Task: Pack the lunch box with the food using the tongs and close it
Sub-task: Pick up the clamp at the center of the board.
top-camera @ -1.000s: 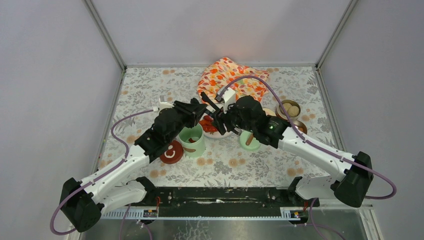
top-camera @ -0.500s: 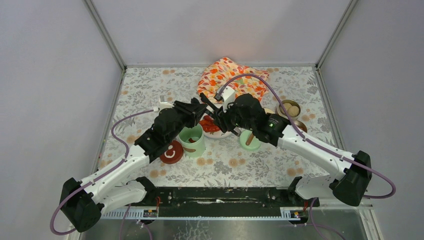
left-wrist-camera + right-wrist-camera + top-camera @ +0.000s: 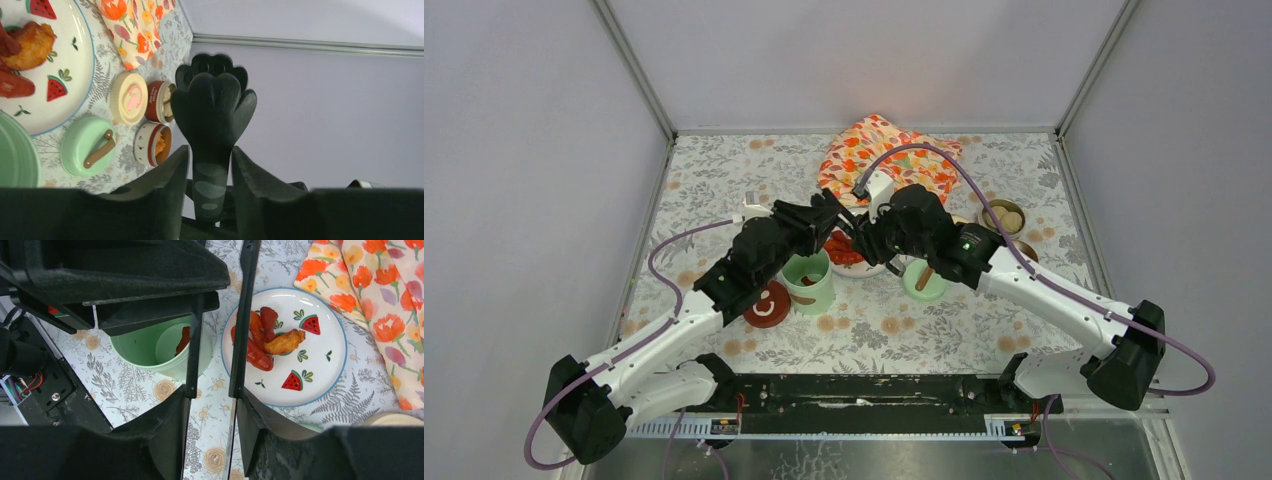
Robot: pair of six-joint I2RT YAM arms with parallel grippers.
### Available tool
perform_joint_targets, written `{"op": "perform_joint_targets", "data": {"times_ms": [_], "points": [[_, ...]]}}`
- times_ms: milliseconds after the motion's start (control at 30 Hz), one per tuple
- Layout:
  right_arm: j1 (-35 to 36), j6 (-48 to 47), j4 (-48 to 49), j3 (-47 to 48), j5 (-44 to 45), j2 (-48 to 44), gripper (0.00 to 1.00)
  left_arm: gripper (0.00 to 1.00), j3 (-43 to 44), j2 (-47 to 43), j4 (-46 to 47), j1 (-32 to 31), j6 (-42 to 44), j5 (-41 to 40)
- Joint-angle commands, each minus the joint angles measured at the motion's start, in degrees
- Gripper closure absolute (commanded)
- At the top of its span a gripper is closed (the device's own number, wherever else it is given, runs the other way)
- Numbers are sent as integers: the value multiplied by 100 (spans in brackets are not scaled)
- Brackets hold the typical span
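Tongs (image 3: 212, 110) first: where are they on your screens?

Up off the surface (image 3: 724, 180), between my two arms, above the white plate (image 3: 320, 355). My left tool (image 3: 210, 152) pinches them by the neck, just behind the paw-shaped head, one finger on each side edge.

And your other arm?

My right tool (image 3: 212, 395) has both long arms of the tongs between its fingers, one finger pressed against the outside of each. The two arms stand apart, not squeezed together.

Where is the lunch box (image 3: 814, 290)?

Its mint-green pot (image 3: 145, 347) stands upright just beside the plate, lid off, with a red chunk (image 3: 184, 340) inside. The green lid (image 3: 85, 145) lies flat on the far side of the plate from the pot, brown handle up. The cream lid (image 3: 129, 97) lies near the flowered cloth (image 3: 380, 290). The dark red lid (image 3: 767, 305) is right by the pot; touching or not, I cannot tell. Past the green and cream lids I see a low bowl (image 3: 141, 145) with orange food in it and a second bowl (image 3: 156, 100) holding pale balls (image 3: 1009, 217).

What about the rest of the food?

Orange-red fried chunks (image 3: 262, 340) lie clustered on the plate, on the side nearest the green pot.
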Motion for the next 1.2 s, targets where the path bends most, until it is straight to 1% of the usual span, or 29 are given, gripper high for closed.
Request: {"op": "perform_joint_targets", "data": {"times_ms": [0,33,133,333,667,733,800,900,1033,1167], "points": [[3,164,-78,398,-30,32,55,51,-97,-27,323,-26,-4,-123],[3,169,-103,416,-78,28,55,47,-99,-28,287,-26,16,-147],[5,167,-139,464,-176,12,55,41,-107,-32,235,-26,68,-183],[2,212,-284,581,-217,51,55,37,-76,4,75,-26,160,-212],[2,262,-284,600,-264,-132,54,34,-63,65,-29,-26,233,-161],[3,254,-389,610,-211,-76,55,31,-36,32,-34,-26,334,-151],[2,241,-547,620,-65,-3,54,23,52,-33,-122,-24,518,-207],[2,243,-781,649,84,89,54,11,259,-152,-497,-24,929,-392],[-34,209,-1155,718,305,216,54,2,545,-351,-1268,-26,1531,-778],[-169,130,-1500,719,490,403,54,2,797,-627,-2132,-26,2239,-1302]]}}
